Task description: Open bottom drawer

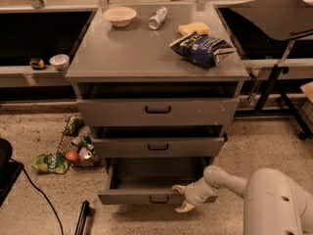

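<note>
The bottom drawer [146, 196] is the slimmest grey front, lowest in the cabinet. It stands pulled out, showing its plain grey inside [156, 175]. Its small black loop handle [159, 199] is at the centre of the front. My gripper [183, 199] is at the drawer front, just right of the handle. Its pale fingers [179, 189] are spread, one at the front's top edge and one below it near the floor. It holds nothing. My white arm [230, 182] reaches in from the lower right.
The middle drawer [158, 146] is slightly out and the tall top drawer [158, 110] is above it. A bowl [120, 15], a can [157, 17], a sponge [193, 28] and a chip bag [203, 47] lie on the cabinet top. A basket with litter [76, 146] sits on the floor at left.
</note>
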{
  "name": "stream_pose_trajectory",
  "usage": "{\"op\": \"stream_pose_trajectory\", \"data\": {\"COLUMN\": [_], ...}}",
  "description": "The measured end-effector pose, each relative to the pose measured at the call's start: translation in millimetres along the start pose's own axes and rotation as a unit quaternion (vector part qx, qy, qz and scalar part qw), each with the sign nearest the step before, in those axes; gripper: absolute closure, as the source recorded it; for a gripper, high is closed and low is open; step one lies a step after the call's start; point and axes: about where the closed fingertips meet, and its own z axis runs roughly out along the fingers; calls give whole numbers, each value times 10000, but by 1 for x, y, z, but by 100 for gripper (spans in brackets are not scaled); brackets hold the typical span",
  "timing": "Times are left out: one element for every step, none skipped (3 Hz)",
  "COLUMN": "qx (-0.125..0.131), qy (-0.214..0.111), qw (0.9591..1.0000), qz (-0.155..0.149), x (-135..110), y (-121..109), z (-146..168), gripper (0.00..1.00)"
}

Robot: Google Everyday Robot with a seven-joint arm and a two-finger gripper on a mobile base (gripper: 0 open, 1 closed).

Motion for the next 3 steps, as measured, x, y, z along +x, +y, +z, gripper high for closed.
{"op": "stream_pose_trajectory", "data": {"qx": [-36,-42,-90], "qy": [-70,-82,-148], "qw": [10000,10000,9999], "qz": [6,4,-1], "x": [0,-3,-5], "y": [0,-1,0], "z": [2,-1,2], "gripper": [63,40,16]}}
